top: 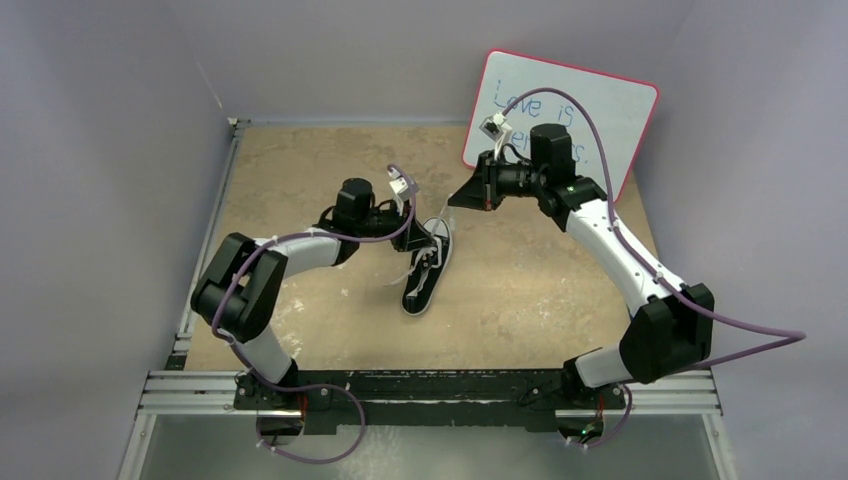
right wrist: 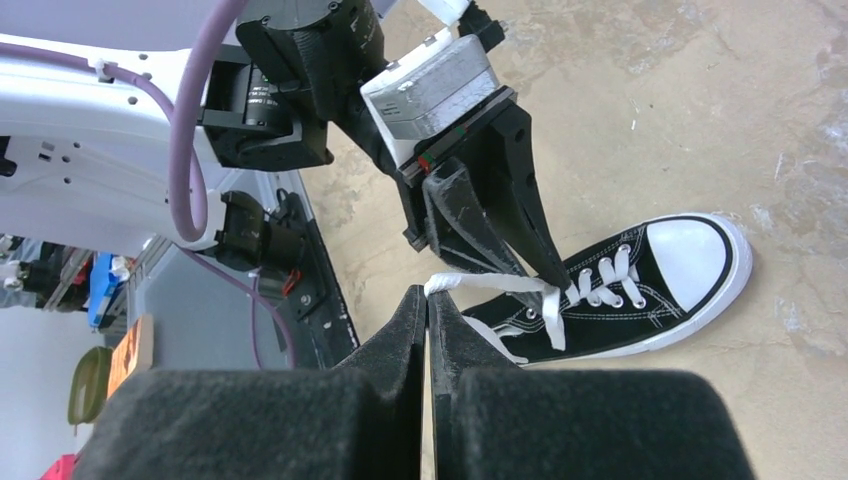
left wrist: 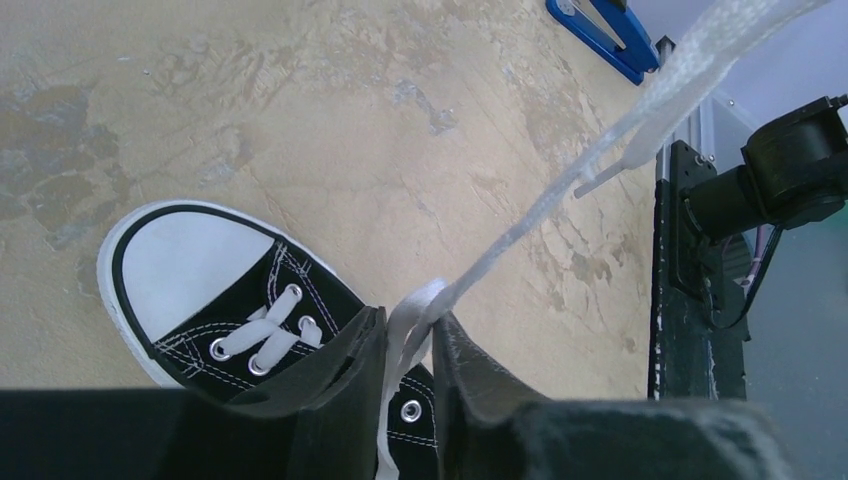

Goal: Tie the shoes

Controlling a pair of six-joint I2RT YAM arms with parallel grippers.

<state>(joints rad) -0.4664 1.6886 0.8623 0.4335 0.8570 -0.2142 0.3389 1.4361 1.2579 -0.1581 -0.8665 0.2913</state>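
Note:
A black canvas sneaker (top: 425,280) with a white toe cap lies mid-table, toe toward the back wall. My left gripper (top: 432,235) hovers over its laces. In the left wrist view its jaws (left wrist: 410,318) stand slightly apart, and a white lace (left wrist: 560,190) runs loosely up between them from the shoe (left wrist: 200,265). That lace stretches taut to my right gripper (top: 462,197), just right of the shoe. In the right wrist view the right gripper (right wrist: 428,295) is shut on the lace end (right wrist: 490,283), with the shoe (right wrist: 650,290) and the left gripper's fingers (right wrist: 520,190) beyond.
A whiteboard (top: 560,115) with a red rim and blue writing leans against the back right wall. Grey walls close in the tan table on three sides. A metal rail (top: 430,390) carries the arm bases at the near edge. A blue object (left wrist: 600,25) lies beyond it.

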